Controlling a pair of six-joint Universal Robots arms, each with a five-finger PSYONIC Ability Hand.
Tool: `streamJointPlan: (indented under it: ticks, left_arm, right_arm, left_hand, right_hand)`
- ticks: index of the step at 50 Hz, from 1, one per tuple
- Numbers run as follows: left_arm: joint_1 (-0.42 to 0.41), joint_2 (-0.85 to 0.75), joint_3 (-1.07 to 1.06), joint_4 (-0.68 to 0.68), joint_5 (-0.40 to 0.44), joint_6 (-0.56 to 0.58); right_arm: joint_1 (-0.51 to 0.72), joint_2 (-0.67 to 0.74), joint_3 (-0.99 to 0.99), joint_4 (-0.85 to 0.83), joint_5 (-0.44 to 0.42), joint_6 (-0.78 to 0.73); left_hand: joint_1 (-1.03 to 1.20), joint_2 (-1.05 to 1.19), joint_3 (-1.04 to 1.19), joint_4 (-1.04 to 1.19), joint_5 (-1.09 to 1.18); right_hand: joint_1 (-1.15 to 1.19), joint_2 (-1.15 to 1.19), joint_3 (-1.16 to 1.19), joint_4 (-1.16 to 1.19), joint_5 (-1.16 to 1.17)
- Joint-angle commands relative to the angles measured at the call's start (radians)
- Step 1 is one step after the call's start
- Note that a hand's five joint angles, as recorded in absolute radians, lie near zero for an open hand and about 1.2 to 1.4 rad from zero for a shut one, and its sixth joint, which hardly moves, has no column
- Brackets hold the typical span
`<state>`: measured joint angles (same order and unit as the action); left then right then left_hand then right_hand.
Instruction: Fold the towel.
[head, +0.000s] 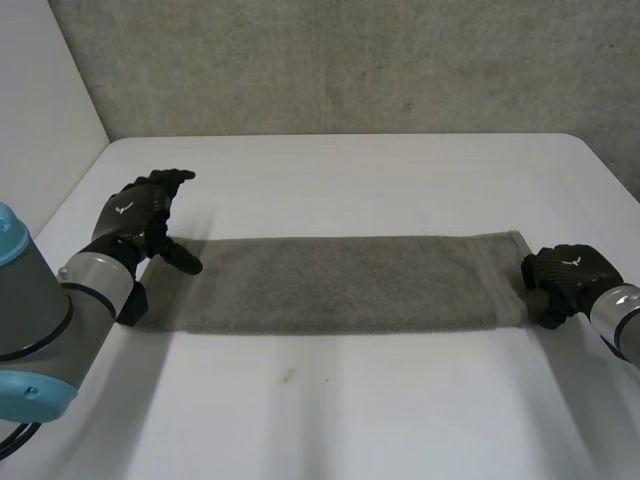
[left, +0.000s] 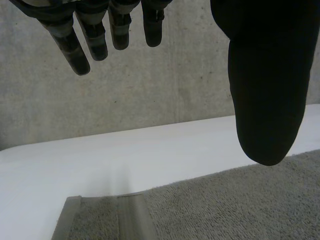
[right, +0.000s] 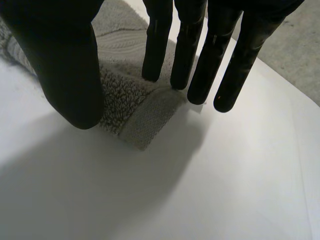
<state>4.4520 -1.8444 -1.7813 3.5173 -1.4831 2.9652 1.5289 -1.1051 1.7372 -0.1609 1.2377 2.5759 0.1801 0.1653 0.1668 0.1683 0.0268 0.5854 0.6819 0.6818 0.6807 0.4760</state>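
Note:
A long grey towel (head: 350, 285) lies flat across the white table (head: 350, 410), its long side running left to right. My left hand (head: 135, 215) hovers open just above the towel's left end; in the left wrist view its straight fingers (left: 95, 35) and thumb (left: 267, 90) hang clear over the towel (left: 225, 205) near its banded short edge. At the towel's right end my right hand (head: 565, 272) is low on the table. In the right wrist view its straight fingers (right: 200, 60) touch the near right corner of the towel (right: 135, 110), with the thumb (right: 70, 60) beside that corner, nothing pinched.
A grey concrete wall (head: 350, 60) stands behind the table's far edge. Bare table surface stretches in front of the towel and behind it. The table's right edge (head: 610, 175) runs close to my right hand.

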Motion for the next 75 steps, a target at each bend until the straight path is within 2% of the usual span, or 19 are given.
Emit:
streamJointPlan:
  ticks: [1,5,9,10,12,14,17,21,26,32,37,45,52,53,54,55,59,64,75]
  left_arm:
    - [0.001,0.002,-0.004,-0.001,0.001,0.002]
    - [0.001,0.004,-0.007,-0.003,0.001,0.002]
    - [0.003,0.005,-0.013,-0.001,0.001,0.002]
    - [0.003,0.007,-0.013,-0.001,0.001,0.002]
    - [0.003,0.008,-0.015,-0.001,0.001,0.002]
    - [0.003,0.014,-0.015,-0.001,0.001,0.002]
    - [0.006,0.025,-0.017,-0.001,0.001,0.002]
    - [0.007,0.030,-0.017,-0.001,0.001,0.002]
    - [0.010,0.030,-0.017,-0.001,0.001,0.002]
    - [0.009,0.034,-0.020,-0.001,0.000,0.002]
    - [0.007,0.036,-0.020,-0.003,0.000,0.003]
    - [0.000,0.030,-0.021,-0.003,0.000,0.003]
    - [-0.005,0.020,-0.023,-0.003,0.000,0.005]
    - [-0.005,0.020,-0.024,-0.003,0.001,0.005]
    - [-0.005,0.019,-0.027,-0.001,0.001,0.005]
    - [-0.005,0.019,-0.027,-0.001,0.001,0.005]
    - [-0.017,0.017,-0.023,0.000,0.001,0.015]
    - [-0.077,-0.009,0.012,-0.001,0.001,0.070]
    - [-0.302,-0.145,0.141,-0.014,-0.014,0.166]
  right_arm:
    - [0.000,0.037,-0.007,-0.023,0.005,-0.039]
    - [-0.004,0.036,-0.016,-0.042,0.046,-0.076]
    - [-0.009,0.022,-0.015,-0.148,0.304,-0.286]
    - [-0.009,0.022,-0.015,-0.149,0.305,-0.287]
    - [-0.029,-0.001,-0.005,-0.257,0.441,-0.443]
    - [-0.047,-0.009,-0.001,-0.291,0.459,-0.518]
    - [-0.053,-0.010,-0.010,-0.313,0.448,-0.611]
    - [-0.016,-0.029,-0.034,-0.318,0.414,-0.591]
    - [0.259,-0.094,-0.100,-0.313,0.346,-0.455]
    - [0.448,-0.085,-0.130,-0.312,0.255,-0.384]
    - [0.690,0.011,-0.143,-0.318,0.100,-0.323]
    - [0.856,0.189,-0.218,-0.302,0.034,-0.229]
    - [0.869,0.228,-0.235,-0.289,0.019,-0.097]
    - [0.866,0.217,-0.238,-0.287,0.028,-0.059]
    - [0.866,0.217,-0.239,-0.287,0.028,-0.059]
    - [0.864,0.193,-0.237,-0.281,0.035,-0.019]
    - [0.836,0.100,-0.229,-0.239,0.062,0.078]
    - [0.631,-0.039,-0.194,-0.090,0.094,0.277]
    - [0.377,-0.120,-0.029,0.050,0.031,0.320]
  left_hand:
    - [-0.006,0.009,0.008,0.006,-0.027]
    - [-0.006,0.009,0.008,0.006,-0.027]
    - [-0.006,0.009,0.008,0.006,-0.027]
    - [-0.006,0.009,0.008,0.006,-0.027]
    - [-0.006,0.009,0.008,0.006,-0.027]
    - [-0.006,0.009,0.008,0.006,-0.027]
    - [-0.006,0.009,0.008,0.006,-0.027]
    - [-0.006,0.009,0.008,0.006,-0.027]
    - [-0.006,0.009,0.008,0.006,-0.027]
    - [-0.006,0.009,0.008,0.006,-0.027]
    - [-0.006,0.009,0.008,0.006,-0.027]
    - [-0.006,0.009,0.008,0.006,-0.027]
    - [-0.006,0.009,0.008,0.006,-0.027]
    - [-0.006,0.009,0.008,0.006,-0.027]
    - [-0.006,0.009,0.008,0.006,-0.027]
    - [-0.006,0.009,0.008,0.006,-0.027]
    - [-0.006,0.009,0.008,0.006,-0.027]
    - [0.004,0.019,0.017,0.016,-0.017]
    - [0.004,0.019,0.017,0.016,-0.017]
  right_hand:
    - [0.736,0.639,0.639,0.640,0.670]
    - [0.811,0.714,0.714,0.716,0.746]
    - [0.811,0.714,0.714,0.716,0.746]
    - [0.811,0.714,0.714,0.716,0.746]
    - [0.811,0.714,0.714,0.716,0.746]
    - [0.811,0.714,0.714,0.716,0.746]
    - [0.811,0.714,0.714,0.716,0.746]
    - [0.811,0.714,0.714,0.716,0.746]
    - [0.811,0.714,0.714,0.716,0.746]
    - [0.811,0.714,0.714,0.716,0.746]
    - [0.811,0.714,0.714,0.716,0.746]
    - [0.811,0.714,0.714,0.716,0.746]
    - [0.768,0.672,0.672,0.673,0.703]
    - [0.160,0.064,0.064,0.065,0.095]
    - [0.154,0.058,0.058,0.059,0.089]
    - [-0.411,-0.507,-0.507,-0.506,-0.476]
    - [-0.411,-0.507,-0.507,-0.506,-0.476]
    - [-0.411,-0.507,-0.507,-0.506,-0.476]
    - [-0.411,-0.507,-0.507,-0.506,-0.476]
